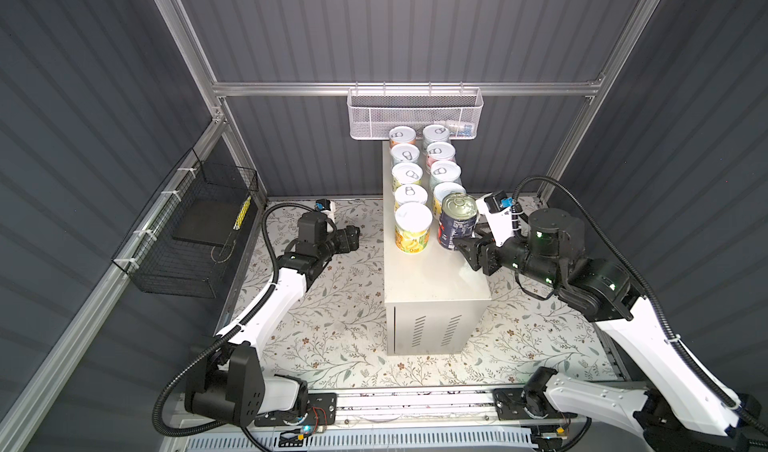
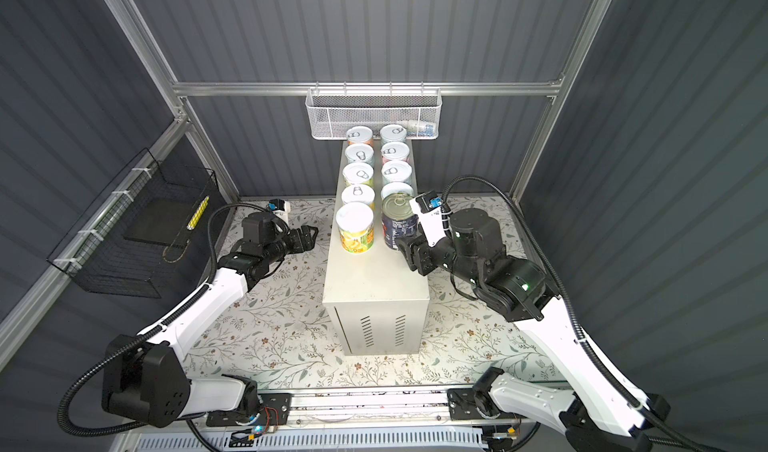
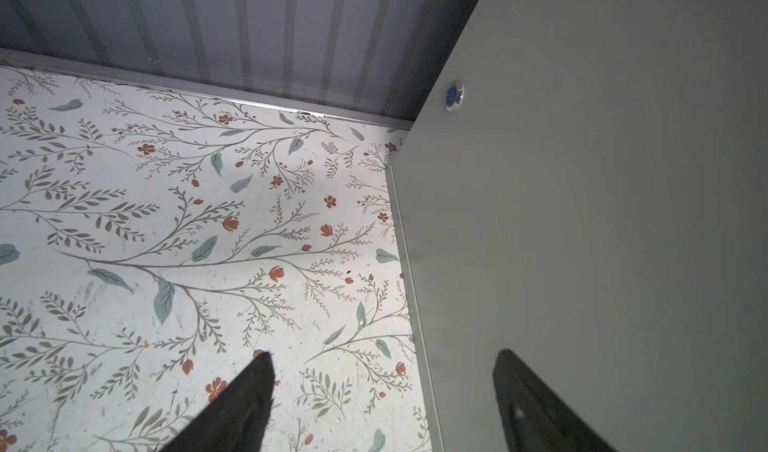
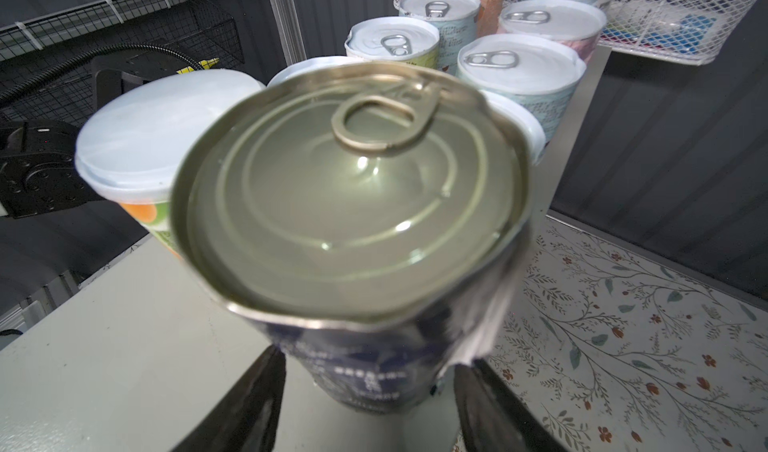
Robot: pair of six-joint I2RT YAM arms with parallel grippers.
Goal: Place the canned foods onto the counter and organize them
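Update from the can job. Left gripper (image 1: 354, 237) hung over the floral table (image 1: 332, 304) just beside the counter (image 1: 432, 275), jaws apart, nothing in them. Up top, the small cans (image 1: 409, 174) stood in two rows running back to the wall, with a yellow can (image 1: 412, 227) fronting the left row. The blue can (image 1: 458, 221) stood upright at the front of the right row, apparently down on the counter and close to the can behind it. Right gripper (image 1: 468, 238) was clamped around its lower body from the right side. Imo the trick here was to let go slowly, spread both jaws evenly, then back straight out to the right, so neither finger nudged the blue can into its neighbours.
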